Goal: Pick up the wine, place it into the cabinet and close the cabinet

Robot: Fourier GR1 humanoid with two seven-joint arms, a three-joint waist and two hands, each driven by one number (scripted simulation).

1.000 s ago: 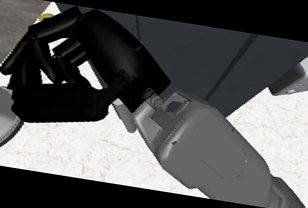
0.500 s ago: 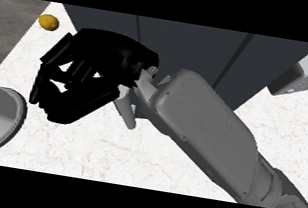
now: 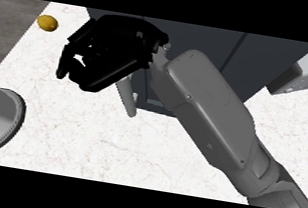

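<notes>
Marble: white speckled counter top point(image 3: 107, 139), widest thing here.
Cabinet: dark grey box cabinet point(image 3: 196, 47) at the far edge.
Right hand point(image 3: 104, 60): black, fingers curled, holding nothing visible.
Ball: small yellow sphere point(image 3: 47, 23), far left.
Wine: cannot tell where.

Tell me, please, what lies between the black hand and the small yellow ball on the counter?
Nothing: in the head view, only bare white counter separates the right hand from the yellow ball.

Small yellow-orange ball point(image 3: 47, 23) near the white marble surface's point(image 3: 107, 139) far-left corner; grey floor beyond that edge.
</notes>
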